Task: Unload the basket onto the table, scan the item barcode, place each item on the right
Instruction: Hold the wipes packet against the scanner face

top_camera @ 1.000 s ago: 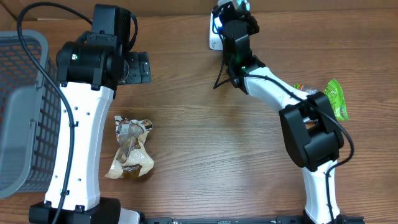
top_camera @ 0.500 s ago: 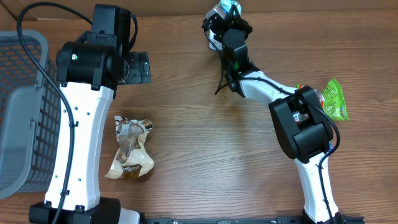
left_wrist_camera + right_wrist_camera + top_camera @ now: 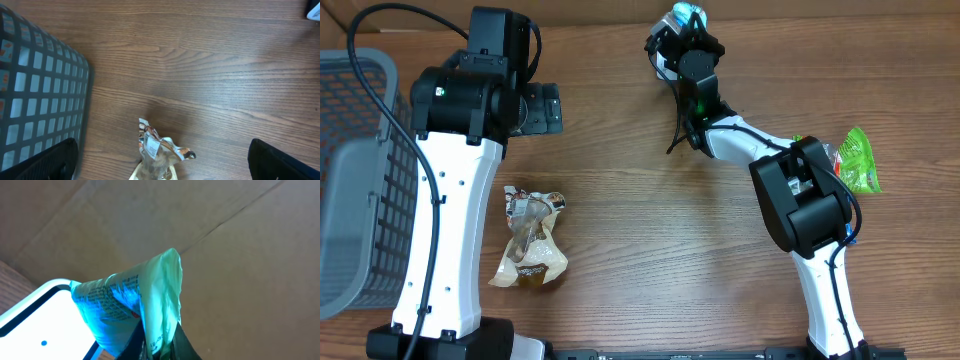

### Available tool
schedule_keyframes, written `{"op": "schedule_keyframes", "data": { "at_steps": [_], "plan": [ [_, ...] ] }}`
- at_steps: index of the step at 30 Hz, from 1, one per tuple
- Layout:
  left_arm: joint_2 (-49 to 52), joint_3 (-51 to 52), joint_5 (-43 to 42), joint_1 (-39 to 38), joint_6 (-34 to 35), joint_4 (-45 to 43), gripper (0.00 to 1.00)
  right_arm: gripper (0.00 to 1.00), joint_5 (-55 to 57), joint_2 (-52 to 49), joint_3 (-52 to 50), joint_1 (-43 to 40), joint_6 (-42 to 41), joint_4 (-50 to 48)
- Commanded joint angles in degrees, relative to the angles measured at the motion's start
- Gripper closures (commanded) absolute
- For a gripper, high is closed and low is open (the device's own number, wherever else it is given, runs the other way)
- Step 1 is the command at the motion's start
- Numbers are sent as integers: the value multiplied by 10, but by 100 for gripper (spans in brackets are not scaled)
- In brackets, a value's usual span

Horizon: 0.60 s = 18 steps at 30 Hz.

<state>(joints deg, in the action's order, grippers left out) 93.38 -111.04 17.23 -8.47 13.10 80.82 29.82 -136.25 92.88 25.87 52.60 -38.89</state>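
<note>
Right gripper (image 3: 160,349) clenched on the green packet (image 3: 132,300), top centre of the overhead frame, beside the glowing scanner (image 3: 40,325); left gripper (image 3: 545,108) spread wide, grasping nothing.

White-and-black arms (image 3: 450,220), black cables (image 3: 352,45)

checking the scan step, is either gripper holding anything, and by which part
The right gripper is shut on a pale green printed packet, pinched at its lower end beside the white scanner. The left gripper is open and holds nothing.
</note>
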Motion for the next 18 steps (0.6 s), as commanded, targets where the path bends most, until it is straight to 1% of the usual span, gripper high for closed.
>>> {"op": "schedule_keyframes", "data": {
  "at_steps": [1,15,18],
  "plan": [
    [-11,-10,8,2,-9,0,0,96,-4,-4,5,-7,0,-7],
    [-11,-10,8,2,-9,0,0,96,-4,-4,5,-17,0,-8],
    [-11,-10,8,2,-9,0,0,96,-4,-4,5,-17,27,-19]
  ]
}}
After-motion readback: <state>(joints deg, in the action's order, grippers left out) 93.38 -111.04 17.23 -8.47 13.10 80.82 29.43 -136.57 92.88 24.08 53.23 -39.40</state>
